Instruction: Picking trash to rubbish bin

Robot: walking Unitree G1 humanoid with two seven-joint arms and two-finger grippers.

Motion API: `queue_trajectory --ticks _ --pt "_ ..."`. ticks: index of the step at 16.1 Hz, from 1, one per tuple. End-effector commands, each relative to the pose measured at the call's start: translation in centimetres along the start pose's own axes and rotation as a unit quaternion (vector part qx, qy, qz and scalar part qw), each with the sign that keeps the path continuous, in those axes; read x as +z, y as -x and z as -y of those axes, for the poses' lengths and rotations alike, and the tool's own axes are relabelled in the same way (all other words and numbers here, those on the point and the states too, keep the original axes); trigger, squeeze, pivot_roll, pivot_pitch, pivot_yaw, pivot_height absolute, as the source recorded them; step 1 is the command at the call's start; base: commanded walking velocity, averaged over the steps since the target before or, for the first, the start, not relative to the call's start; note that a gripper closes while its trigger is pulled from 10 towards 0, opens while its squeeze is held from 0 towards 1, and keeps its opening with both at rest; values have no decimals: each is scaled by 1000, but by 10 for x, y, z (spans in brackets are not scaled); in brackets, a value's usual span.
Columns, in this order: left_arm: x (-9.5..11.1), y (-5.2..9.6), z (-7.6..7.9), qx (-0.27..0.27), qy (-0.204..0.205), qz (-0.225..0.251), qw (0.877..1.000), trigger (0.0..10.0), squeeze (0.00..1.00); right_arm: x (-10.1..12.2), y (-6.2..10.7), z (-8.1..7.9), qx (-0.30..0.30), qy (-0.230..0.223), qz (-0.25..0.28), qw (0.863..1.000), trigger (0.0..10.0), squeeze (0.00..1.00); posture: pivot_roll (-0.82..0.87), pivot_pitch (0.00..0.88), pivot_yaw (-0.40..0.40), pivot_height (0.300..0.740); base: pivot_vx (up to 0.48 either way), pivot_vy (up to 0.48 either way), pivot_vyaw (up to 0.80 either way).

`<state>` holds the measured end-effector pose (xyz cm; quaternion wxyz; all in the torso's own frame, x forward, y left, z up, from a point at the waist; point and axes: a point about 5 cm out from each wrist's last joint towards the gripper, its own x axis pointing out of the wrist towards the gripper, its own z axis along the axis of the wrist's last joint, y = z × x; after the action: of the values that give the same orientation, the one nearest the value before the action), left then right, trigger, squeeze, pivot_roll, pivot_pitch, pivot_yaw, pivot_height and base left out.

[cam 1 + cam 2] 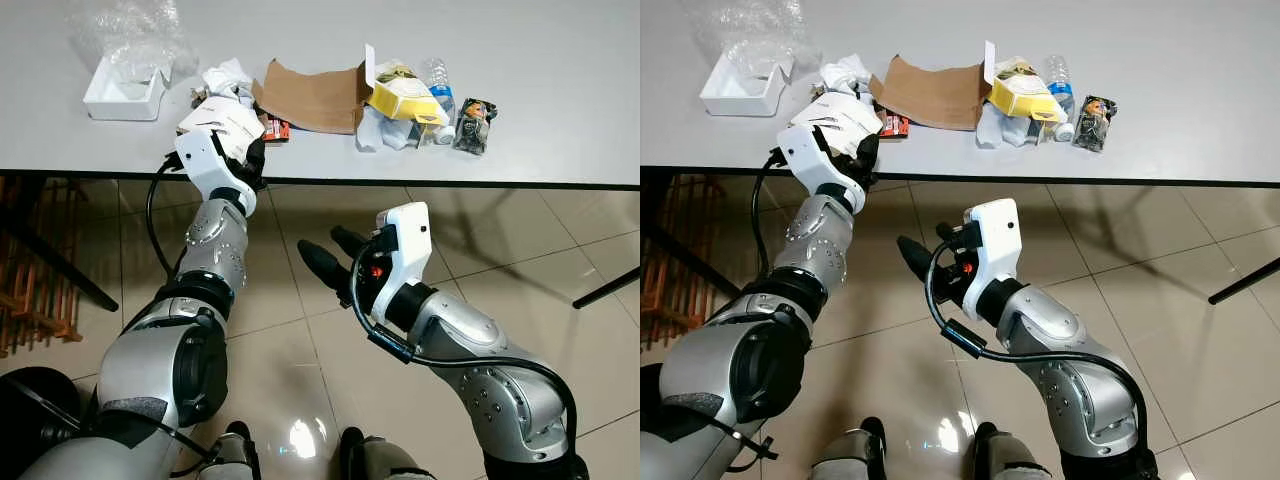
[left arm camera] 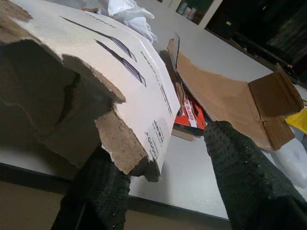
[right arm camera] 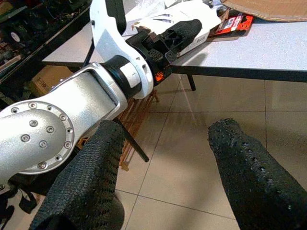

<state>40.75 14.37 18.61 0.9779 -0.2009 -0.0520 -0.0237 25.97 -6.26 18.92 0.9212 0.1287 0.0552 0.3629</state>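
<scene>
Trash lies along the front of a grey table [image 1: 560,100]: a torn white cardboard piece [image 1: 222,118], a flat brown cardboard [image 1: 315,98], a red packet [image 1: 277,129], a yellow packet [image 1: 400,92], a plastic bottle [image 1: 438,85] and a dark wrapper [image 1: 473,125]. My left gripper [image 1: 252,160] is at the table's front edge, open, its fingers straddling the torn edge of the white cardboard [image 2: 120,72]. One finger [image 2: 96,191] is under the cardboard, the other [image 2: 249,177] stands well apart. My right gripper [image 1: 335,255] hangs open over the floor below the table.
A white tray [image 1: 125,95] with clear plastic wrap [image 1: 135,35] stands at the table's left, with crumpled white paper [image 1: 228,78] beside it. Dark table legs [image 1: 605,288] slant under the table on both sides. A wooden rack [image 1: 30,280] stands at the left on the tiled floor.
</scene>
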Motion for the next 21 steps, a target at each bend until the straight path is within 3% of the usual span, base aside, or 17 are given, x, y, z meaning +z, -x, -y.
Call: queue_trajectory --ticks 1,18,19,21 --pt "-3 2 -3 8 -8 -3 1000 0 0 2 0 2 -4 -3 6 1000 10000 0 -165 249 -43 740 0 0 0" --pt "-13 12 -6 12 -9 27 1000 0 0 4 -13 15 0 10 7 1000 10000 0 -122 172 -50 740 0 0 0" --pt "-8 13 -5 11 -23 49 998 10000 0 6 -15 17 0 14 11 1000 10000 0 -116 151 -48 740 0 0 0" --pt "-4 14 -3 7 -33 67 997 10000 0 7 -18 20 0 16 14 1000 10000 0 -109 134 -48 740 0 0 0"
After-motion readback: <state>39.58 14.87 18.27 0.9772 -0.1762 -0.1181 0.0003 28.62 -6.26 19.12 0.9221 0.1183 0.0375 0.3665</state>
